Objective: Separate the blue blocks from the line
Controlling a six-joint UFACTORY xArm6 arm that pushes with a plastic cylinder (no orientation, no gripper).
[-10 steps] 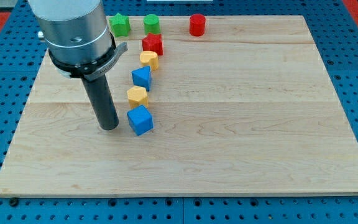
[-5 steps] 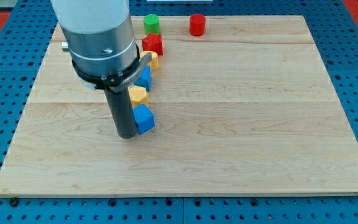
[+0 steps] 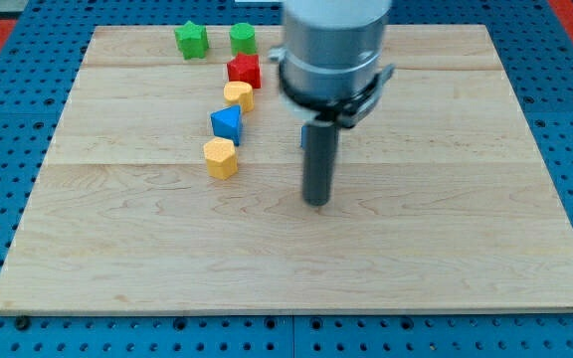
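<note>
My tip (image 3: 316,203) is moving over the wooden board (image 3: 446,239) right of the centre, well to the right of the line of blocks. The line runs down from a red star block (image 3: 244,71) through a yellow heart-shaped block (image 3: 238,95) and a blue triangular block (image 3: 227,123) to a yellow hexagonal block (image 3: 221,158). The blue cube no longer lies at the line's lower end. Only a thin blue sliver (image 3: 302,139) shows at the rod's left edge, so the cube seems mostly hidden behind the rod.
A green star block (image 3: 193,40) and a green cylinder (image 3: 243,39) stand at the view's top edge of the board. The arm's grey body (image 3: 331,45) covers the top middle of the board. A blue pegboard surrounds the board.
My tip has swept from the left of the blue cube far to the right. The blue cube has left the line's lower end. The arm now hides the red cylinder and uncovers the green star.
</note>
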